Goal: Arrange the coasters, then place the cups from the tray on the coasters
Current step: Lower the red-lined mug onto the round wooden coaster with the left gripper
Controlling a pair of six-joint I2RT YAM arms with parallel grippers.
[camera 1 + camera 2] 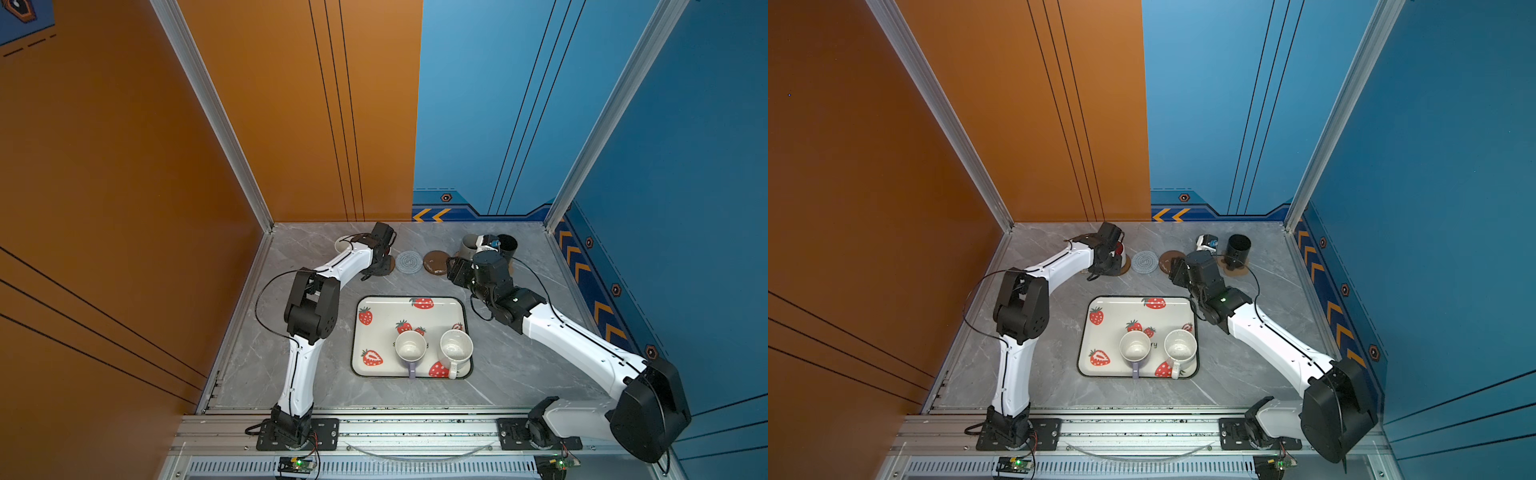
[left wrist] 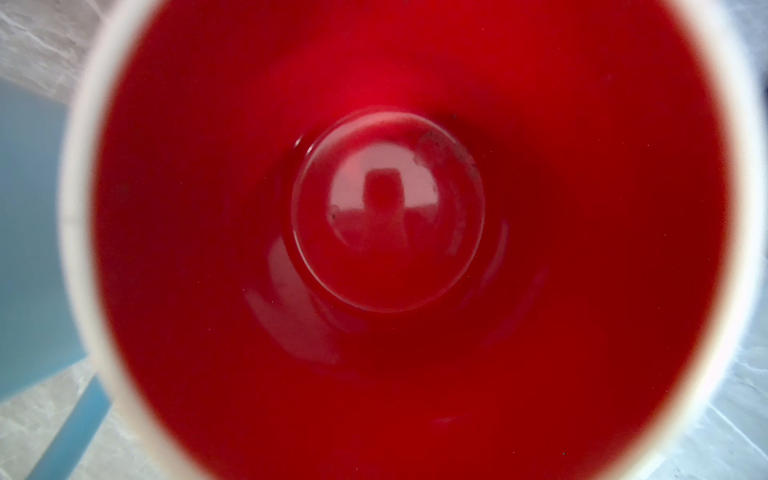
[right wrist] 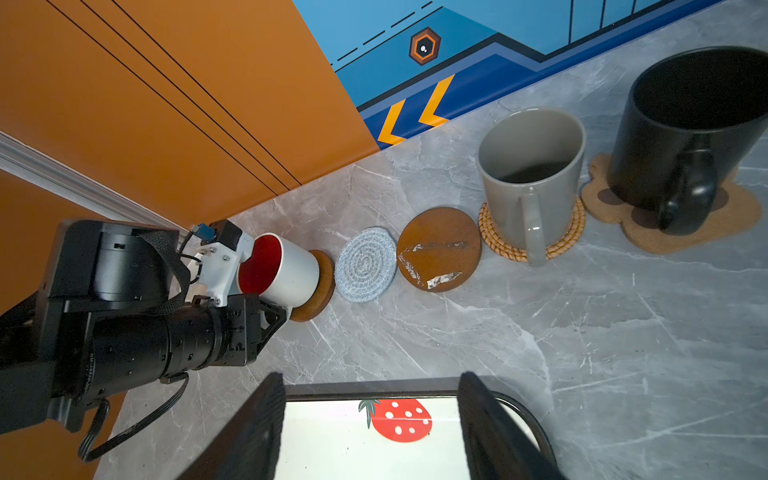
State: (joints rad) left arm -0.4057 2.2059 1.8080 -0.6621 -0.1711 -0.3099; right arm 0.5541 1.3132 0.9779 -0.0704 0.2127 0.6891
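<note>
Red is pretty much all my left wrist camera gets, it's staring straight down into the white mug point(image 2: 386, 208) with only a blurry pale rim round the edge. Off to one side there's a soft blue blob, the light blue mug point(image 2: 29, 208), too blurred for any detail. In both top views my left arm hides most of it, so I can't tell what it stands on.

From the right wrist view the white mug sits upright on a wooden coaster point(image 3: 322, 286). My left gripper point(image 3: 272, 316) is pinched narrow on its handle, though the fingers cover most of that handle.

Next along the row come the grey woven coaster point(image 3: 365, 264) and a scuffed wooden coaster point(image 3: 438, 249), both bare. Then the grey mug point(image 3: 532, 166) on the rattan coaster point(image 3: 569, 237), and the black mug point(image 3: 685, 124), cut off at the frame edge, on the paw coaster point(image 3: 731, 220).

My right gripper point(image 3: 372, 382) hangs part open and empty over the edge of the tray point(image 3: 332, 436) nearest the coasters. Lavender mug point(image 1: 410, 348) and speckled mug point(image 1: 456, 349) stand on the tray
</note>
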